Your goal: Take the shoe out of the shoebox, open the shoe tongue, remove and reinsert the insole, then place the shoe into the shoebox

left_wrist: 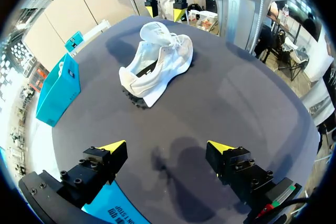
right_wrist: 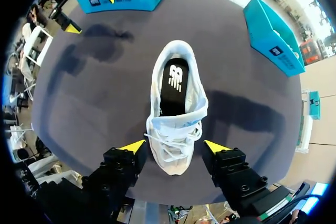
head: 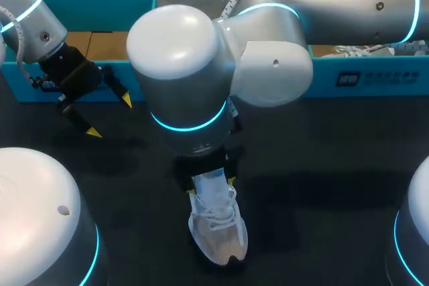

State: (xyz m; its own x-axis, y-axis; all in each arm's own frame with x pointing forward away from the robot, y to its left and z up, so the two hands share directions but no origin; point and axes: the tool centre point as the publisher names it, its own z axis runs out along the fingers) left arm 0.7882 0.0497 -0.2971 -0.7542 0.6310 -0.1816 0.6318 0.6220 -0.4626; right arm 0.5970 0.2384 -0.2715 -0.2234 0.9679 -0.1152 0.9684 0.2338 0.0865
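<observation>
White shoe (head: 216, 229) sits upright on the dark table, out of the box, black insole (right_wrist: 173, 85) showing inside. R gripper (right_wrist: 175, 145) is at its laced front, whether gripping or not I can't tell. L gripper (head: 110, 116) is spread wide, holding nothing, just beside the teal shoebox (head: 20, 82) (well apart from the shoe).

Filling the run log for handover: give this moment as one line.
shoe: upright on table, insole inside | right gripper: open, straddling laced front | left gripper: open, empty
</observation>
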